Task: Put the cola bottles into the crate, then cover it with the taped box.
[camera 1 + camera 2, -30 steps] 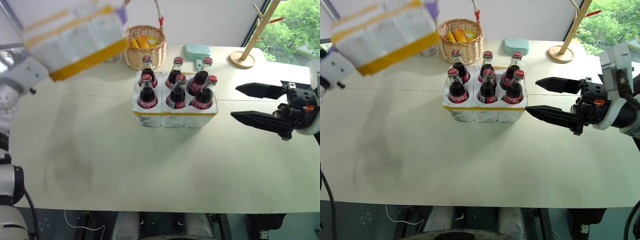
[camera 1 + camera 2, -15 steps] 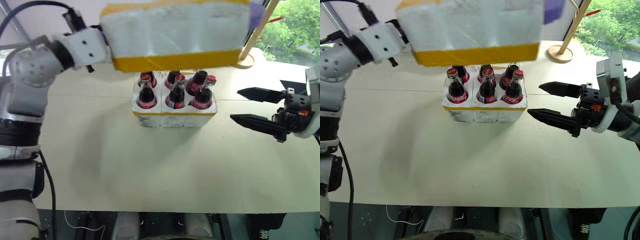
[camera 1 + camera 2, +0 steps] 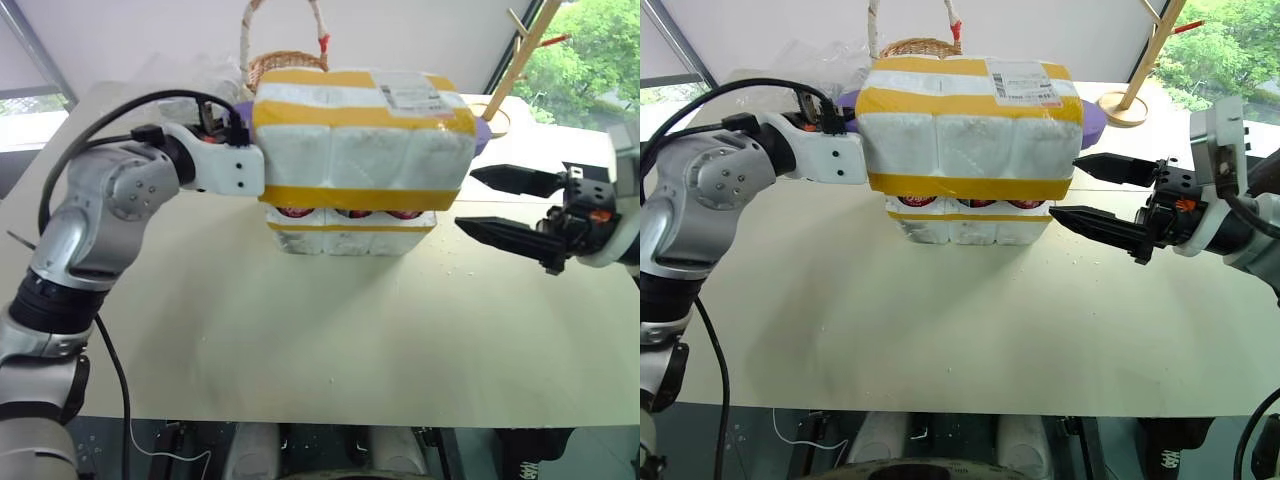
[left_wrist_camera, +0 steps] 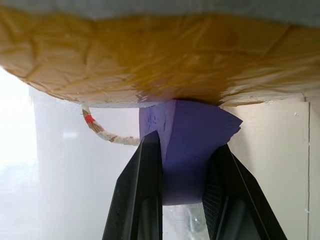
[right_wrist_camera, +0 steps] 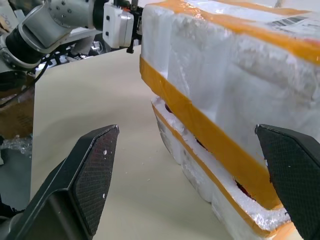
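Note:
The taped box (image 3: pixel 360 150), white foam with yellow stripes and a shipping label, sits low over the crate (image 3: pixel 345 238). It hides the cola bottles (image 3: pixel 293 212) except for red labels in the narrow gap between box and crate. My left gripper (image 4: pixel 182 140) is shut on a purple tab (image 4: pixel 187 150) at the box's left end. To the right of the crate, my right gripper (image 3: pixel 465 198) is open and holds nothing, its fingers pointing at the box's right end.
A wicker basket (image 3: pixel 920 45) with a tall handle stands behind the box. A wooden stand (image 3: pixel 1130 100) rises at the back right. Crumpled clear plastic (image 3: pixel 810 65) lies at the back left. The table's near half is bare.
My left arm has swung the taped box from the upper left to the right and down over the crate, hiding the bottles. The right gripper has stayed in place, open.

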Tool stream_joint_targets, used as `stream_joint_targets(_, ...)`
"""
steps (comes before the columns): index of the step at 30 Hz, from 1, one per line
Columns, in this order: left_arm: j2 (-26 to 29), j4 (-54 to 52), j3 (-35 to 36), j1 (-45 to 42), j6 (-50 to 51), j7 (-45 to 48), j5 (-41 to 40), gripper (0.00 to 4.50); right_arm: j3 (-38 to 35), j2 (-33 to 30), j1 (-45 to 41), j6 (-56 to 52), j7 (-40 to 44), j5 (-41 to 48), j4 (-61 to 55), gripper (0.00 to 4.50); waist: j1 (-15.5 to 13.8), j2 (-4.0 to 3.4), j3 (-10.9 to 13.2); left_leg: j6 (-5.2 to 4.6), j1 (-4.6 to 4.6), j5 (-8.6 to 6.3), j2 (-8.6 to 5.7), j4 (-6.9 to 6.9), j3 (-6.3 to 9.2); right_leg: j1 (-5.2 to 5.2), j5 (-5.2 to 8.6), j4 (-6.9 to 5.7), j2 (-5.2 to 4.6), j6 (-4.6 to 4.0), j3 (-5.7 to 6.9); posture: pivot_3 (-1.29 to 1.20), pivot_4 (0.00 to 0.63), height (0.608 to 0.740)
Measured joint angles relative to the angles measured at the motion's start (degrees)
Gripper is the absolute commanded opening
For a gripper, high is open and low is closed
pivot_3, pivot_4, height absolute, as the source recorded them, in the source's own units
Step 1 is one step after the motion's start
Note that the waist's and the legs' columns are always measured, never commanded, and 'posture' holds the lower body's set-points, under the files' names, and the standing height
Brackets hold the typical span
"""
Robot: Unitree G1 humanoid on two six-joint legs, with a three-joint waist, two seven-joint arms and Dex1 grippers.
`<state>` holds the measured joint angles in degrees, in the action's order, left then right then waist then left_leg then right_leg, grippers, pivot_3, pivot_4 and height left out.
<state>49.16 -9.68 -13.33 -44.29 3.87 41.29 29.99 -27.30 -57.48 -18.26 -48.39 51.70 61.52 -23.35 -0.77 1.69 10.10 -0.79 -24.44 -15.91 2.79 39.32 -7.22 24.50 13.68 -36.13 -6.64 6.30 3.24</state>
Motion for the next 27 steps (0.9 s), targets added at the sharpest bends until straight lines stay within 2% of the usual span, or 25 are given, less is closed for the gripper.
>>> stream_joint_targets(1, -0.55, 0.6, -0.37, 0.25, -0.59, -0.68, 0.84, 1.86, 0.03, 0.07, 0.01, 0.0, -0.01, 0.0, 0.0, 4.5, 0.0, 0.0, 0.0, 0.0, 0.0, 0.0, 0.0, 0.0, 0.0, 0.0, 0.0, 0.0, 0.0, 0.0, 0.0, 0.0, 0.15, 0.74)
stream_joint_targets(5, -2.87, 2.61, -1.38, 1.55, -2.37, -3.0, 2.05, 3.88, 0.12, 0.11, 0.02, 0.01, -0.07, -0.06, -0.01, 4.5, 0.0, 0.0, 0.0, -0.01, -0.01, 0.0, 0.0, 0.01, 0.0, 0.0, 0.0, 0.0, -0.01, 0.0, 0.0, 0.0, 0.15, 0.74)
stream_joint_targets(8, -2.99, 1.15, -0.22, 4.26, -3.53, -3.61, 1.34, 3.88, 0.04, 0.11, 0.57, 0.01, 0.29, -0.09, -0.02, 4.5, 0.02, 0.0, 0.0, -0.01, -0.01, 0.0, 0.01, 0.01, 0.01, 0.0, 0.0, 0.0, -0.01, 0.0, 0.0, 0.0, 0.15, 0.74)
stream_joint_targets(12, -3.29, -2.22, 4.21, 10.56, -1.68, -2.34, -4.32, 3.88, -0.22, 0.1, 1.54, 0.0, 0.37, -0.15, 0.02, 4.5, 0.11, -0.01, 0.0, -0.01, 0.02, 0.0, 0.04, 0.01, 0.03, 0.0, 0.0, -0.04, -0.01, 0.0, 0.0, 0.0, 0.15, 0.74)
stream_joint_targets(16, -3.13, -0.93, 12.41, 11.25, 0.74, -1.91, -11.92, 3.88, -0.26, 0.08, 2.11, 0.0, 0.6, -0.18, 0.0, 4.5, 0.02, -0.01, 0.0, 0.0, 0.01, 0.01, 0.04, 0.02, 0.05, -0.01, 0.0, -0.05, -0.01, 0.0, 0.01, 0.0, 0.15, 0.74)
stream_joint_targets(18, -3.01, 1.66, 17.45, 9.89, 2.95, 1.26, -20.05, 3.88, -0.26, 0.01, 2.18, 0.01, 0.99, -0.5, 0.02, 4.5, 0.06, -0.01, 0.0, 0.0, 0.01, 0.01, 0.04, 0.02, 0.05, -0.02, 0.0, -0.05, -0.02, 0.0, 0.01, 0.0, 0.15, 0.74)
stream_joint_targets(20, -2.97, 2.96, 23.34, 9.45, 10.27, 7.53, -31.39, 3.88, -0.25, -0.06, 2.36, 0.08, 1.53, -0.93, 0.27, 4.5, 0.16, -0.01, 0.0, 0.15, 0.03, 0.09, 0.06, 0.02, 0.04, -0.02, 0.0, -0.05, -0.02, 0.0, 0.01, 0.0, 0.15, 0.74)
stream_joint_targets(21, -2.27, 3.22, 25.97, 9.34, 17.46, 11.57, -38.15, 3.88, -0.24, -0.09, 2.5, 0.22, 1.88, -1.56, 0.53, 4.5, 0.18, -0.01, 0.0, 0.28, 0.02, 0.16, 0.07, 0.03, 0.05, -0.02, 0.0, -0.06, -0.01, 0.01, 0.01, 0.0, 0.15, 0.74)
stream_joint_targets(24, 7.57, 3.87, 33.22, 15.17, 36.64, 28.68, -57.65, 3.88, -0.1, -1.19, 4.57, 1.05, 3.97, -4.1, 2.26, 4.5, 1.26, -0.02, 0.01, 0.34, 0.03, 0.2, 0.1, 0.0, 0.03, 0.01, 0.08, -0.07, 0.0, 0.11, 0.01, 0.0, 0.15, 0.74)
stream_joint_targets(27, 12.52, 4.6, 34.94, 16.78, 41.18, 36.26, -64.04, 3.88, -0.04, -2.58, 7.01, 1.96, 7.04, -6.86, 3.82, 4.5, 1.01, -0.06, 0.03, 0.34, 0.05, 0.2, 0.04, 0.0, 0.11, -0.07, 0.09, -0.05, -0.01, 0.1, 0.02, 0.0, 0.15, 0.74)
